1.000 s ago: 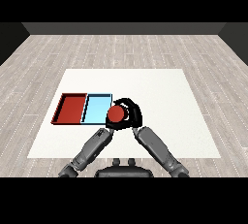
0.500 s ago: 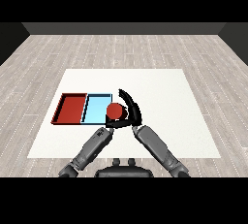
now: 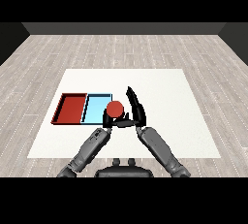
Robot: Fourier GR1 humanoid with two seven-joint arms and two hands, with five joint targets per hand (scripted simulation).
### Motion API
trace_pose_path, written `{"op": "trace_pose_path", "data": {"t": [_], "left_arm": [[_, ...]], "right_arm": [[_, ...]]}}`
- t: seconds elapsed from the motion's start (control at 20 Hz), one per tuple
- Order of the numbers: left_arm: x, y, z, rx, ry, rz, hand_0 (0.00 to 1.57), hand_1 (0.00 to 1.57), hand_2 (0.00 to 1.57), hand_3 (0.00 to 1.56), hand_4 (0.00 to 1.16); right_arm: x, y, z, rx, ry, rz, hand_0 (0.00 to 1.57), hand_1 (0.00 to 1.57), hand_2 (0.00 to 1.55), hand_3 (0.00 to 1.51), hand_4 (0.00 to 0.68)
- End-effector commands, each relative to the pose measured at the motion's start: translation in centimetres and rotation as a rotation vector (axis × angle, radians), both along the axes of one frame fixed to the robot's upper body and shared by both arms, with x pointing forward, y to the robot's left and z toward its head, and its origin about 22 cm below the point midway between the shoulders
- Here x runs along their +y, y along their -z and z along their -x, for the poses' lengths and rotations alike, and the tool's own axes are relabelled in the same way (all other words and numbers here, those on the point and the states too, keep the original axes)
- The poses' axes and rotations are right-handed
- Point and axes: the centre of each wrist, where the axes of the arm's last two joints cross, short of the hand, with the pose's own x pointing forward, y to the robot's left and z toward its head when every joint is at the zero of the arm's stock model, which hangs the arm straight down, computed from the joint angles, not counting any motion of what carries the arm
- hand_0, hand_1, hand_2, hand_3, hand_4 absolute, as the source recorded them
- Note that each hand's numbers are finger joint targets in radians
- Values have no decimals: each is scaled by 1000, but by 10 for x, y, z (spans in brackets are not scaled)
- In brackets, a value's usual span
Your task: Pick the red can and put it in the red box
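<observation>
The red tray [image 3: 71, 109] lies at the left of the white table [image 3: 164, 92], its long axis running away from the robot. The light blue tray [image 3: 97, 106] lies directly against the red tray's right side, with the same orientation.

The red can [image 3: 115, 108] sits at the right edge of the light blue tray, overlapping the middle of that edge. Only the can's round red top faces the view, so its long axis appears to be roughly upright; the can body is hidden. No label, brand or writing can be read on it.

The left hand [image 3: 107, 120] sits just below the can at its left, touching it; whether its fingers curl round the can cannot be told.

The right hand [image 3: 136, 109] is just right of the can, fingers straight and extended away from the robot, thumb reaching left below the can.
</observation>
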Motion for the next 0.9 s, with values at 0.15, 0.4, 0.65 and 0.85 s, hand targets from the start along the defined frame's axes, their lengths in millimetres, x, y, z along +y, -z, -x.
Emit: {"op": "trace_pose_path", "data": {"t": [0.15,0.4,0.65,0.85], "left_arm": [[-1,-5,-13,-16,-37,-15,1571,1571,1561,1460,1132],[30,-7,-26,-23,-78,-30,1571,1571,1568,1472,1126],[78,-22,-35,-37,-154,-46,1571,1571,1571,1480,1133],[124,-41,-29,-29,-243,-115,1571,1571,1571,1476,1136]], "right_arm": [[-29,-3,28,-24,6,-73,0,0,0,0,0],[-71,-11,29,-48,24,-117,0,0,0,0,0],[-118,-23,33,-59,74,-71,0,0,0,0,0],[-146,-3,47,-26,125,-66,0,0,0,0,0]]}}
